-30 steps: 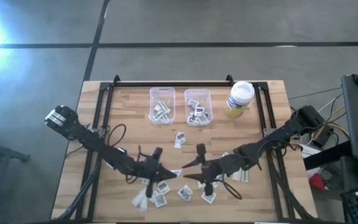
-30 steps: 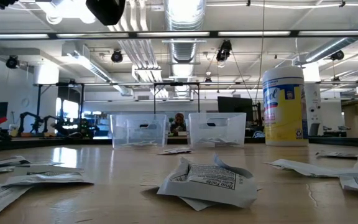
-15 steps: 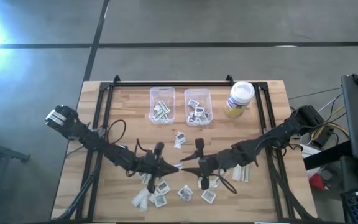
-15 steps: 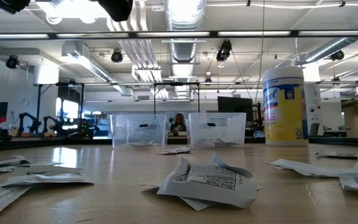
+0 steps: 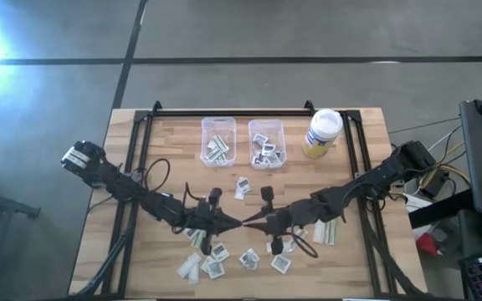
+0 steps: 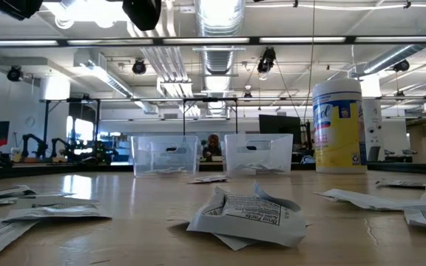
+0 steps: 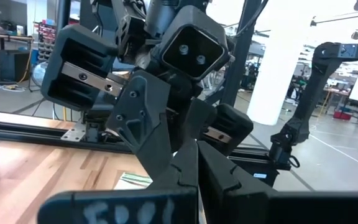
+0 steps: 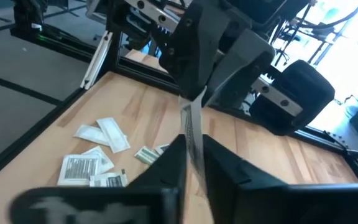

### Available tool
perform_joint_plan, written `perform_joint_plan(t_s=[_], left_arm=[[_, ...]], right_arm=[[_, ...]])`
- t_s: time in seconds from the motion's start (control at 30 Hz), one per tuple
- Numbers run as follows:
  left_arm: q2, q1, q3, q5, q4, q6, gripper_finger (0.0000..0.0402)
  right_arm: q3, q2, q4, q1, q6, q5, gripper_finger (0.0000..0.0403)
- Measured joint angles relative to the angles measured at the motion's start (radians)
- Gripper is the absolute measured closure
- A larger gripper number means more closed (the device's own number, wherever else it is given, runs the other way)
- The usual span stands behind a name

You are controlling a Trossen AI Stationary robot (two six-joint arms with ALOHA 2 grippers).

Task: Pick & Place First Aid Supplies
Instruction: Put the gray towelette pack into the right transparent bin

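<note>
One white first aid packet (image 8: 191, 127) stands on edge in the air above the table's middle, between both grippers. My left gripper (image 5: 235, 222) reaches in from the left and my right gripper (image 5: 248, 223) from the right. Their tips meet, and both are shut on the packet. Other first aid supplies (image 5: 216, 255) lie flat on the wood below and toward the near edge; in the low view a crumpled one (image 6: 246, 216) lies closest. More packets fill two clear bins (image 5: 217, 125) (image 5: 266, 125) at the far side. My left gripper pinches the packet's far end (image 8: 186, 104) between its two fingers, coming about level from the table's left. The packet is lifted clear of the table, on edge. My right gripper pinches the same packet's near end (image 8: 195, 148) between its two fingers (image 8: 173, 155), from the table's right and slanting slightly down. The packet spans the short gap between the two grippers.
A yellowish jar with a white lid (image 5: 323, 132) stands right of the bins. Loose packets (image 5: 243, 188) lie between the bins and the grippers, and a long strip (image 5: 325, 234) lies under the right arm. A black frame (image 5: 224, 111) borders the table.
Both grippers have shifted slightly toward the far side over the table's middle. My right gripper has shut on the packet that the left one holds. The packet has stayed clear of the table.
</note>
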Motion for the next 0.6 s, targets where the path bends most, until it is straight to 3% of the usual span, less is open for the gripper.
perform_joint_plan(t_s=[0.1, 0.6], left_arm=[[0.000, 0.000, -0.001, 0.000, -0.007, 0.002, 0.0401], [0.000, 0.008, -0.001, -0.002, -0.141, 0.094, 0.0401]], right_arm=[[0.000, 0.000, -0.013, -0.001, 0.016, 0.000, 0.0390], [0.000, 0.002, -0.128, -0.007, 0.160, 0.011, 0.0395]])
